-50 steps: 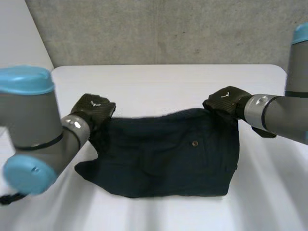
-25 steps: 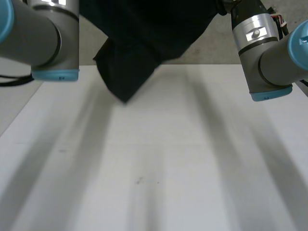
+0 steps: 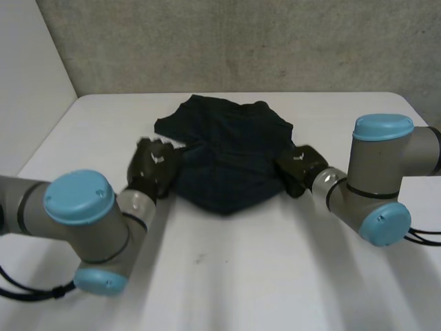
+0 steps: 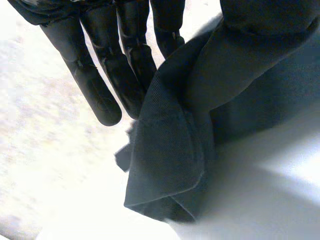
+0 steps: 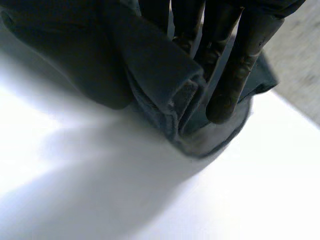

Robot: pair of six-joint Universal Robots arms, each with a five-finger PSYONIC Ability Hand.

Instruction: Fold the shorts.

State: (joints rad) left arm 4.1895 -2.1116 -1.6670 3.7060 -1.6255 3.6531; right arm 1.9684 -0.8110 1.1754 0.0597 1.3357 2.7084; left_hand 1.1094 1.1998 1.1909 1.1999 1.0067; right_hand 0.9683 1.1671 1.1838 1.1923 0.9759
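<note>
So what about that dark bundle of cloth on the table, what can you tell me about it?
The shorts are dark navy, of a finely ribbed, woven-looking cloth. They lie in a rumpled, rounded heap on the white table, towards its far middle, not yet neatly folded. A stitched hem doubles over at each side. The left hand meets their left edge and the right hand their right edge.
</note>
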